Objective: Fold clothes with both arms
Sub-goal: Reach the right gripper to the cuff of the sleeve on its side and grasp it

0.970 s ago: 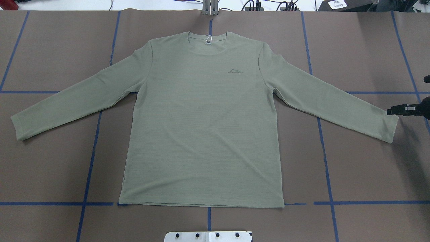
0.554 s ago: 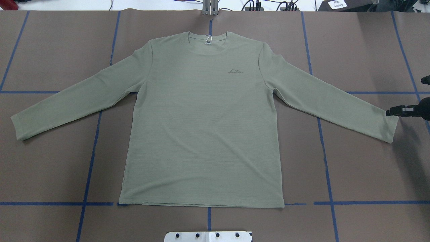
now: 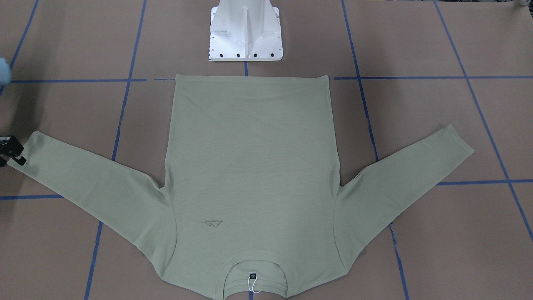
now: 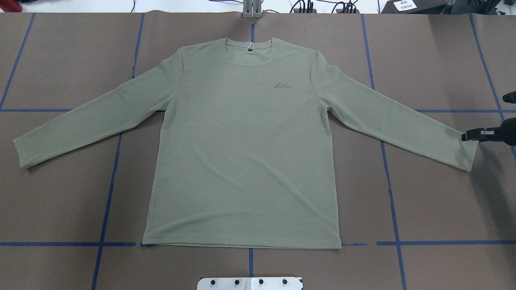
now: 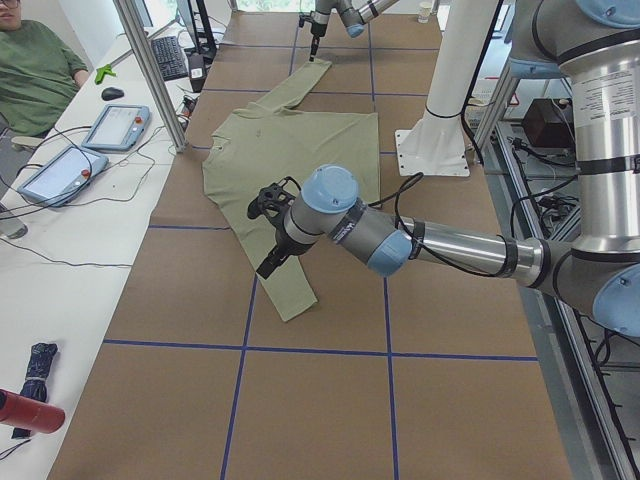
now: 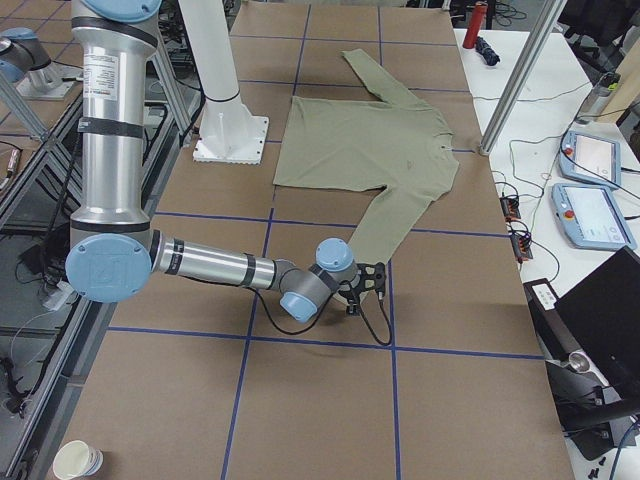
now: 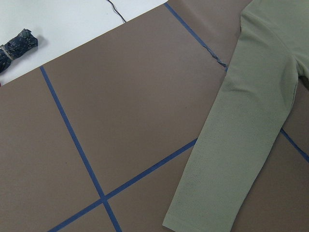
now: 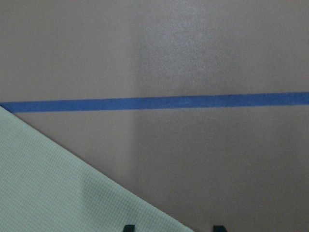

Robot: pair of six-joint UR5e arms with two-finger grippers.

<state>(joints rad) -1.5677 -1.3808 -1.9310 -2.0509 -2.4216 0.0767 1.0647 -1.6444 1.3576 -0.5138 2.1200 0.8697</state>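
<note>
Item: pale sage-green long-sleeved knit shirt (image 4: pixel 242 153), flat on brown taped table (image 4: pixel 443 201), collar at 12 o'clock | black right gripper (image 4: pixel 469 135): fingers spread at sleeve cuff (image 4: pixel 467 157), 3 o'clock | left gripper (image 5: pixel 268 200): spread or pressed, cannot tell | advice: straddle cuff edge, pinch both layers before lifting

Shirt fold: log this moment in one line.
shirt flat, unfolded | right tool open at sleeve cuff | left tool above other sleeve

Illumination is bright, even, overhead; shadows are soft. The right wrist view is blurred (close range), with sheen on the table (image 8: pixel 183 43).
</note>
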